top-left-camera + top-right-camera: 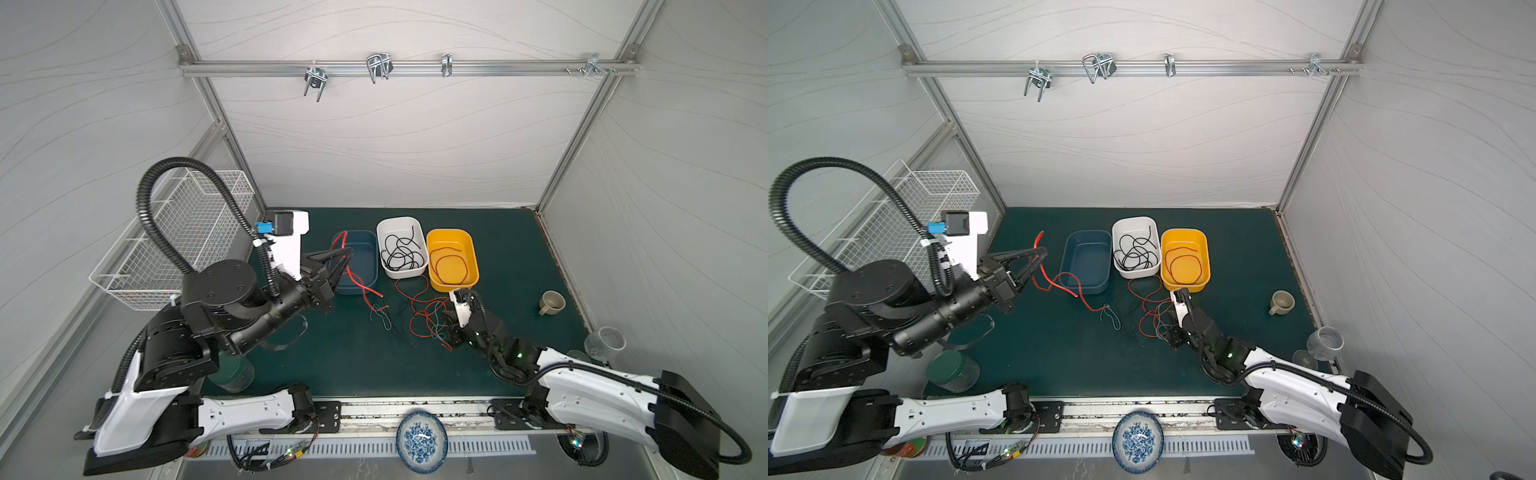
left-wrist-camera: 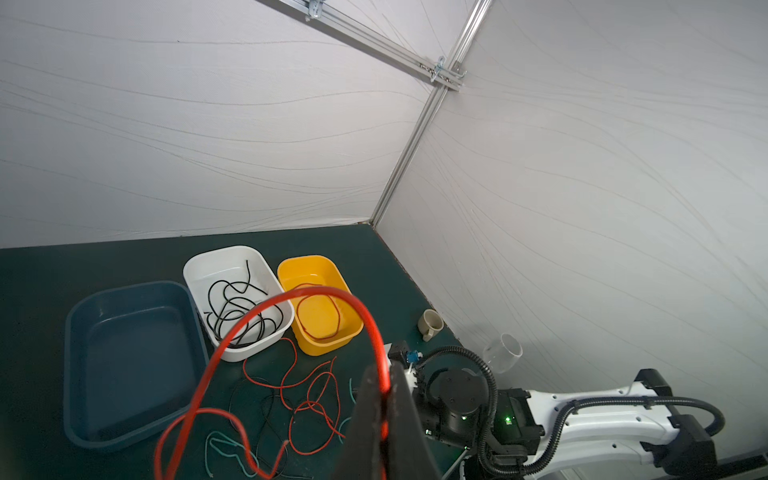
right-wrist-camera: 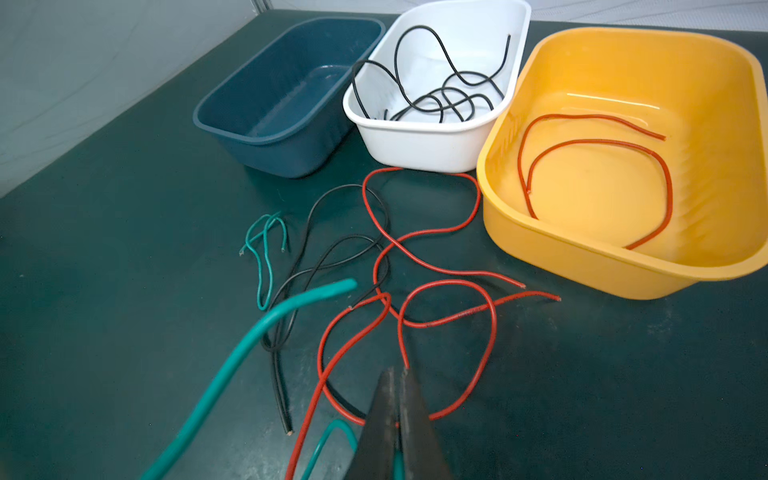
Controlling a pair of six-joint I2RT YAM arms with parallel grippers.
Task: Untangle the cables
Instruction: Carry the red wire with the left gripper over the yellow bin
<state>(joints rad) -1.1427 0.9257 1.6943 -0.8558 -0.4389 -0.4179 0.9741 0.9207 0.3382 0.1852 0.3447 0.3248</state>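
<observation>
Up beside the blue tub point(image 3: 291, 139), my left fingers point(image 2: 374, 399) are pinched tight on a thick red cable point(image 2: 257, 316). I hold it high so that its length hangs free of the tangle point(image 3: 449, 282) lying on the tabletop point(image 3: 124, 291) in front of the tubs. My right fingers point(image 3: 395, 399) are pressed together low in that tangle, seemingly on a teal-green cable point(image 3: 249, 345). I judge that this anchors it while the red slides out. Black cables lie sorted in the white tub point(image 3: 415, 129), a red one in the yellow tub point(image 3: 582, 266).

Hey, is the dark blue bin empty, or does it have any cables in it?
Empty. The dark blue bin shows a bare floor in both wrist views, with no cable lying inside it.
</observation>
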